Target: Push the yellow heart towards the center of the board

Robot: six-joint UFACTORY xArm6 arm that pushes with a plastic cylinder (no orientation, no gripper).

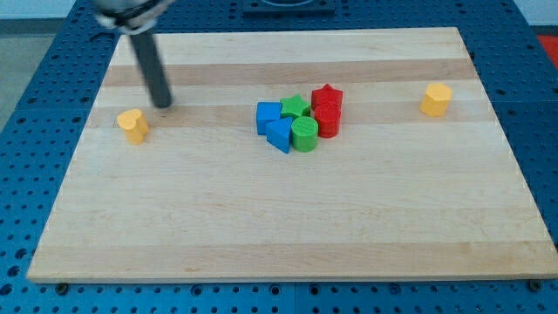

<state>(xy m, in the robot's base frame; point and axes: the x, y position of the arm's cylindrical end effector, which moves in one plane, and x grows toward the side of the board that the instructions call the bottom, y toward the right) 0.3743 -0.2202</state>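
While sitting on the bench (pixel 261 218), the yellow heart (pixel 132 126) is lying just lower-left of my tip (pixel 163 105), apart; no jaws are showing.

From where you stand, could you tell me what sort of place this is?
Probably a robotics lab bench: a wooden board lies on a blue perforated table, small coloured blocks such as the yellow heart sit on it, and my tip rests just upper-right of that heart.
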